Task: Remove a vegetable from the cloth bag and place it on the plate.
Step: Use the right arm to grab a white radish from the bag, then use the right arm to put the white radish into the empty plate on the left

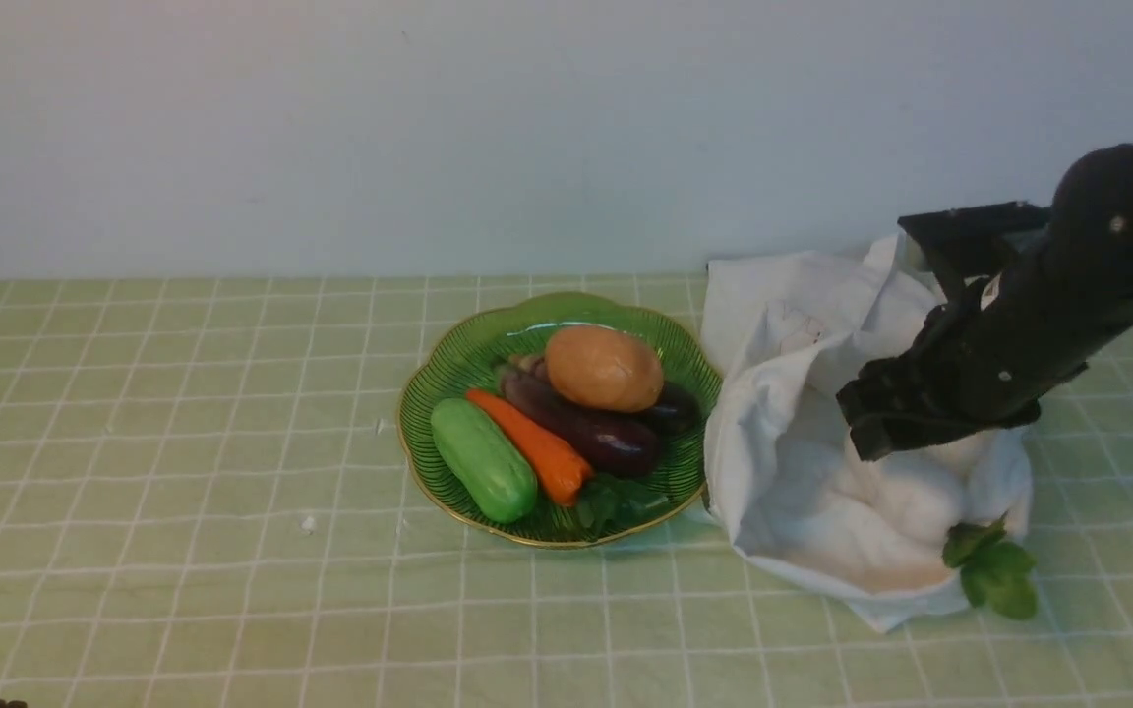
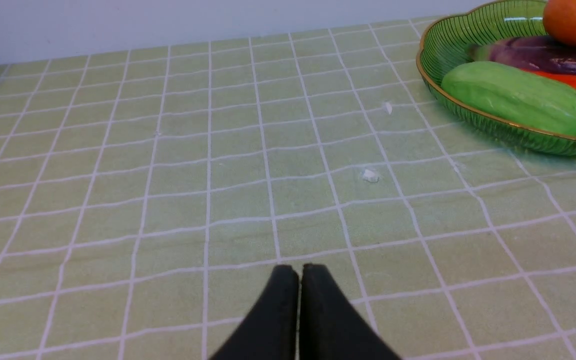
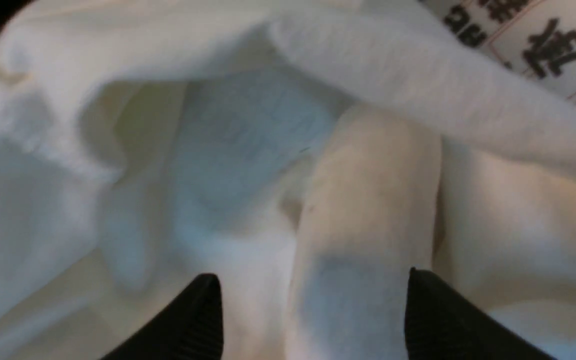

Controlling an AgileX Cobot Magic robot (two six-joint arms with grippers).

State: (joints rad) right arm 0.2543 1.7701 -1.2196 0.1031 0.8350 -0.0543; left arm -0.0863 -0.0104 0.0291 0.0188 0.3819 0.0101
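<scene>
The white cloth bag [image 1: 783, 393] lies open to the right of the green plate [image 1: 448, 364]. The white radish lies inside the bag, and its green leaves [image 1: 994, 575] stick out at the bag's near right corner. In the right wrist view its smooth pale body [image 3: 368, 200] runs between folds of cloth. My right gripper [image 3: 313, 285] is open inside the bag, its jaws wide on either side of the radish and apart from it. It also shows in the front view [image 1: 876, 433], reaching into the bag. My left gripper [image 2: 298, 272] is shut and empty, low over the tablecloth.
The plate [image 2: 433, 50] holds a tan potato [image 1: 604, 368], a purple eggplant [image 1: 581, 428], an orange carrot [image 1: 532, 447] and a green cucumber [image 1: 483, 460]. A checked green cloth [image 1: 183, 442] covers the table. A white wall stands behind it.
</scene>
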